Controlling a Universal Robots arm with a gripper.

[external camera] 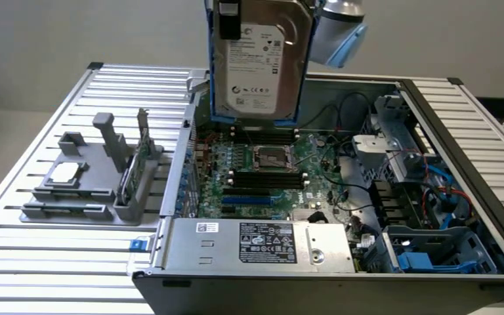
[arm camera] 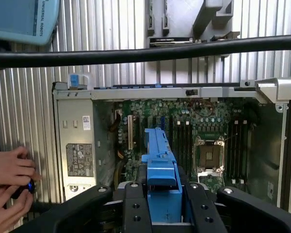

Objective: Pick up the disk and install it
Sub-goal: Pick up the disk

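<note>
We see the disk [external camera: 259, 59] lifted clear of everything, hanging upright in the air over the back part of the open computer case [external camera: 462, 157], its white label facing the exterior camera. Its blue carrier frame [arm camera: 160, 145] runs along both long edges. The gripper [arm camera: 165, 188] holds it: one black finger [arm camera: 137, 204] and the other [arm camera: 196, 204] press on opposite sides of the blue frame, clamped on it, with no gap showing.

Directly below the disk lies the green motherboard [external camera: 261, 177] with its square processor socket [external camera: 270, 157] and rows of black memory slots. Nearer the exterior camera, the silver power supply [external camera: 261, 243] spans the case's front edge, and a blue drive bay [external camera: 427, 259] sits in the near corner on the exterior view's right.

The case rests on a slatted metal table [external camera: 42, 275]. On the exterior view's left stands a grey fixture [external camera: 94, 197] holding a small square silver chip [external camera: 63, 172] and a thin green circuit card [external camera: 138, 167] (the card upright on its edge).

In the wrist view a black cable [arm camera: 145, 52] crosses in front of the case, and a person's hand [arm camera: 12, 167] shows outside the case, beyond the power supply.
</note>
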